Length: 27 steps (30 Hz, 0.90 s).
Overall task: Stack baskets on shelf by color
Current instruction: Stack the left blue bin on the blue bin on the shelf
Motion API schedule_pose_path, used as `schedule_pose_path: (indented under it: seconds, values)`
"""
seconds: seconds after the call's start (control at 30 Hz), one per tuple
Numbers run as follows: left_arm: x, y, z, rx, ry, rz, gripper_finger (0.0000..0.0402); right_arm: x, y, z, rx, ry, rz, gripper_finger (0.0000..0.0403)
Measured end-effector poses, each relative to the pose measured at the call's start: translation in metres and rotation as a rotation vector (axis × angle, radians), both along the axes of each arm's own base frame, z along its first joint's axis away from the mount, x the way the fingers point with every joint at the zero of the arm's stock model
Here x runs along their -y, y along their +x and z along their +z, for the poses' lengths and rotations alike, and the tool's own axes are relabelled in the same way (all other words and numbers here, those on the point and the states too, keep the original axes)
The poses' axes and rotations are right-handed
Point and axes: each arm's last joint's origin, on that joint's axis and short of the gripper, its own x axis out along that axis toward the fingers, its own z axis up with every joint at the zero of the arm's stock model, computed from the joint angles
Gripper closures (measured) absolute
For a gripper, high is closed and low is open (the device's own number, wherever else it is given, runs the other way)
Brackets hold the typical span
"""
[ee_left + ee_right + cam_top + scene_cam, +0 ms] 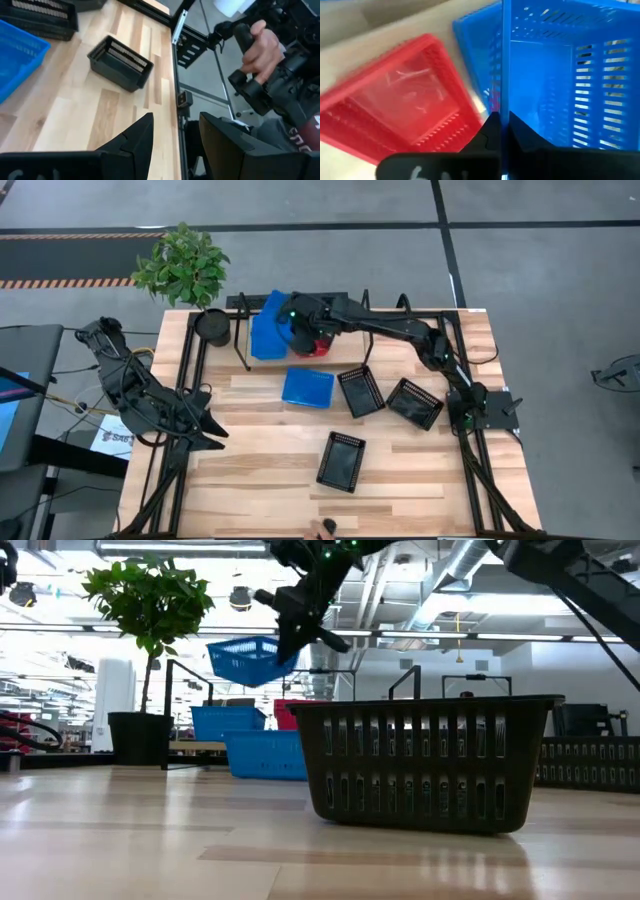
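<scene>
My right gripper (297, 317) reaches over the shelf (222, 340) at the table's far side and is shut on a blue basket (245, 660), held in the air above another blue basket (222, 721) and beside a red basket (395, 117). A third blue basket (307, 387) rests bottom-down on the table. Three black baskets (360, 391) (415, 402) (340, 461) stand on the table. My left gripper (207, 430) is open and empty near the table's left edge. My right gripper pinches one side wall of the blue basket at its rim (504, 90), one finger inside the basket and one outside. The fingers come from above, slanting down. The basket is lifted clear and hangs tilted below the fingers (300, 625).
A potted plant (208, 325) stands at the shelf's left end. The nearest black basket (425, 762) fills the front of the low view. A person's hand (260, 47) holds a controller beyond the table's near edge. Bare wood lies at the near left.
</scene>
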Motion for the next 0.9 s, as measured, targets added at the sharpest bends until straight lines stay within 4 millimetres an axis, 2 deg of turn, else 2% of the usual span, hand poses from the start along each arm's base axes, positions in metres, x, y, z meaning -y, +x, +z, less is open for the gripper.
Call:
schedule_pose_path:
  seconds: [0.13,0.3,0.63,0.9]
  values:
    - [-0.002,-0.001,0.0,0.007,0.014,0.027,0.0255,0.009,0.006,-0.005,-0.01,-0.089,0.087,0.0391]
    - [-0.006,-0.003,0.002,0.031,0.018,0.064,0.0255,0.022,0.008,-0.02,-0.081,-0.132,0.143,0.0386]
    - [-0.014,-0.008,0.005,0.075,0.021,0.143,0.0255,0.036,0.006,-0.015,-0.018,-0.108,0.195,0.0383]
    - [-0.015,-0.007,0.005,0.078,0.034,0.154,0.0255,0.035,0.006,-0.016,-0.001,-0.063,0.239,0.0387]
